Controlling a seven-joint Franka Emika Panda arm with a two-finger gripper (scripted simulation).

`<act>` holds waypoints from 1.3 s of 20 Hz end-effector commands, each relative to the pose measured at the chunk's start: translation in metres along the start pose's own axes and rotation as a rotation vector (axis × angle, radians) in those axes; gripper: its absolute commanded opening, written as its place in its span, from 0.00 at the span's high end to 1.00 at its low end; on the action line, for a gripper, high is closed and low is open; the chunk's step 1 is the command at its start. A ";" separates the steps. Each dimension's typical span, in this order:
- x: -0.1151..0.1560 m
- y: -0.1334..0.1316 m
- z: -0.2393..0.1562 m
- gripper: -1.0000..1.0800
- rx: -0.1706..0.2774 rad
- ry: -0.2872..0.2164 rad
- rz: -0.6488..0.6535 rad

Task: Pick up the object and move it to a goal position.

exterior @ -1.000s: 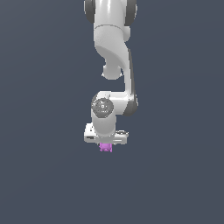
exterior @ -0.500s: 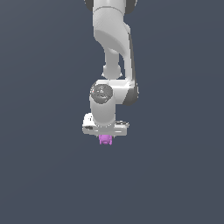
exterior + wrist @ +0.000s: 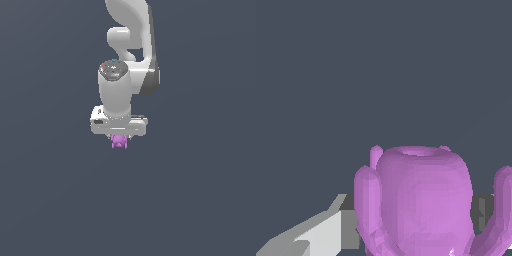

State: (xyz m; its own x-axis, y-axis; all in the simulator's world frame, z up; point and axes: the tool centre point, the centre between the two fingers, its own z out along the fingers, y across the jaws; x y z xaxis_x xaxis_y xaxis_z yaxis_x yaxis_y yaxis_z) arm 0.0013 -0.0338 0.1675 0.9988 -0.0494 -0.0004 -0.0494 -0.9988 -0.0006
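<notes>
Purple object [image 3: 119, 141] between closed pincer [image 3: 119, 138] fingers [image 3: 316, 232].

A flat, uniform dark slate-grey backdrop fills both views, evenly lit, without visible furniture.

Glossy white arm [image 3: 131, 30] of rounded, tubular segments; dark grey band at one joint; flat white pincer [image 3: 119, 134] body; grey-capped wrist.

We're looking at no real room here, just a simulator's bare render. A flat, dark slate-grey field fills both views edge to edge, with no walls, furniture or shadows. The white arm [image 3: 122, 75] is smooth and untextured, and the purple object [image 3: 421, 200] shows faceted, computer-drawn surfaces.
</notes>
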 end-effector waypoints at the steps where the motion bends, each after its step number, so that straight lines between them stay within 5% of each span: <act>1: -0.012 0.001 -0.022 1.00 0.000 0.000 0.000; 15: -0.067 0.009 -0.138 1.00 0.000 0.000 0.000; 26: -0.082 0.011 -0.172 1.00 -0.001 0.000 0.000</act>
